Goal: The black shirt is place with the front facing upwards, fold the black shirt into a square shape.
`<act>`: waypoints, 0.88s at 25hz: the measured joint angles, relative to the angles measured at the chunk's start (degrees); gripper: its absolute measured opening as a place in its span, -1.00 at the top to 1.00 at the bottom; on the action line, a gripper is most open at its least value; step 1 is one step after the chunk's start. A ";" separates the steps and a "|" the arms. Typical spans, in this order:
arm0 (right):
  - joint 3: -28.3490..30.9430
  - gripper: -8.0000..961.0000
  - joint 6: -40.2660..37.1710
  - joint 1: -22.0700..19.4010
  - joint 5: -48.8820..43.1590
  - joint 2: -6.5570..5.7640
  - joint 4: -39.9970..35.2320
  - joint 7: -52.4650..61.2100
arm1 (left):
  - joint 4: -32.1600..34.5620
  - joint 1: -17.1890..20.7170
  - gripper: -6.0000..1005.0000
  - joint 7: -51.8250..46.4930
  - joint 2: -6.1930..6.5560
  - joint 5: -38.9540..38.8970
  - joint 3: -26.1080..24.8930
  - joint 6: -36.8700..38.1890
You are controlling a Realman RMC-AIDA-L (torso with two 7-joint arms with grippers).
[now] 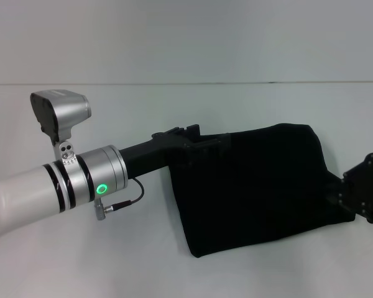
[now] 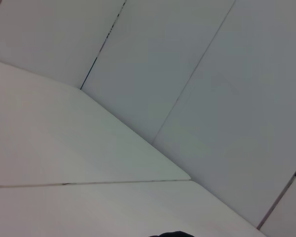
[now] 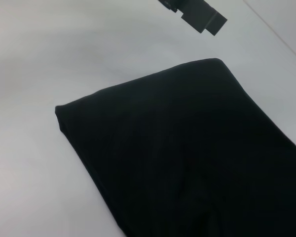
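In the head view, the left arm enters from the near left edge and extends across the white table toward the centre. Its white forearm ends in a silver wrist ring carrying a lit green indicator, with a silver camera housing mounted above it. Beyond the ring, the black body of the left gripper reaches to the upper left edge of the black shirt and is held above it there; black on black, the finger opening cannot be determined. The black shirt lies flat on the table, right of centre, folded into a compact, roughly four-sided block with a smooth upper surface, and its near corner points toward the robot. The right gripper sits at the right edge of the view, against the right side of the shirt block; whether it is wide, narrow or closed on cloth cannot be determined. In the right wrist view, the folded shirt fills most of the field, showing one rounded folded corner and straight folded edges on the table, with the black tips of the left gripper farther off, apart from the cloth edge. The left wrist view shows only bare table surface and the pale wall panels at the far side.
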 joint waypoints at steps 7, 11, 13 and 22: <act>4.24 0.88 -1.57 -2.45 -0.26 -0.03 -0.24 3.29 | 0.11 -0.14 -0.85 0.09 0.13 0.22 -0.01 0.92; 5.47 0.88 -0.94 -4.16 0.61 0.20 1.30 2.59 | 0.26 -0.34 -0.85 0.09 0.23 0.37 0.00 1.57; 5.48 0.88 0.37 -4.48 1.00 0.23 3.07 1.99 | 0.35 -0.52 -0.85 0.09 0.35 0.46 -0.01 1.81; 5.64 0.84 5.03 -4.35 1.33 0.21 8.32 1.86 | 1.10 -0.63 -0.85 -0.42 0.54 0.62 -0.15 3.65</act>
